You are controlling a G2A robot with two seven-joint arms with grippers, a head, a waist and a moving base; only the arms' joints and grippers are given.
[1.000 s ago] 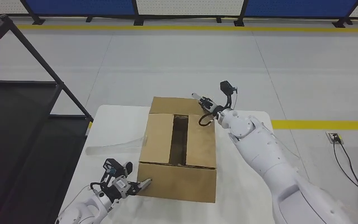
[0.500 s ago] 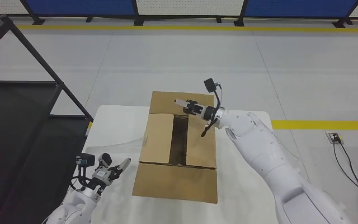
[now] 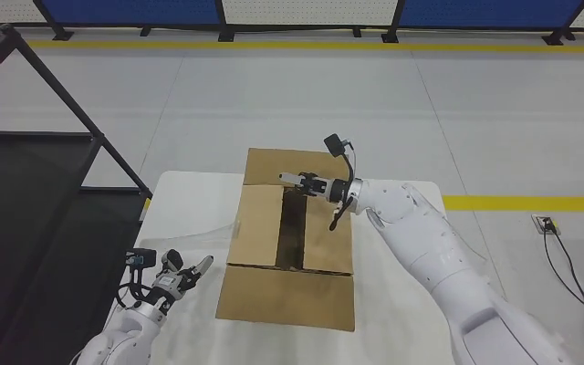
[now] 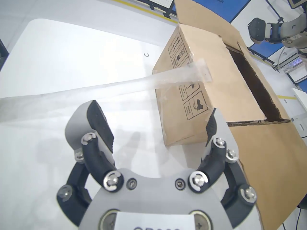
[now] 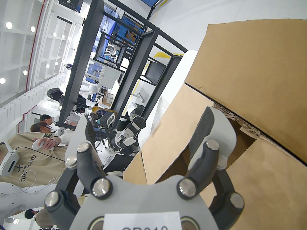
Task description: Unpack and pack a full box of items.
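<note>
A brown cardboard box (image 3: pixel 260 228) stands mid-table, its two long top flaps lying almost closed with a dark gap (image 3: pixel 292 228) between them. Both end flaps (image 3: pixel 285 298) fold outward. My right gripper (image 3: pixel 288 177) hovers open over the far end of that gap; in the right wrist view (image 5: pixel 146 130) one finger (image 5: pixel 207 125) sits at the flap edge by the opening. My left gripper (image 3: pixel 203 264) is open and holds nothing, low over the table, apart from the box's near left corner (image 4: pixel 177 142). A clear tape strip (image 4: pixel 168 80) trails from the box's side (image 4: pixel 182 96) onto the table.
The white table (image 3: pixel 192 201) has bare room left of the box, crossed by the tape strip (image 3: pixel 182 239). A black metal rack (image 3: pixel 55 182) stands just beyond the table's left edge. The table's right edge runs under my right arm.
My left gripper pulled back from the near end flap toward the table's left corner. My right gripper swung left from beyond the far flap to over the gap's far end.
</note>
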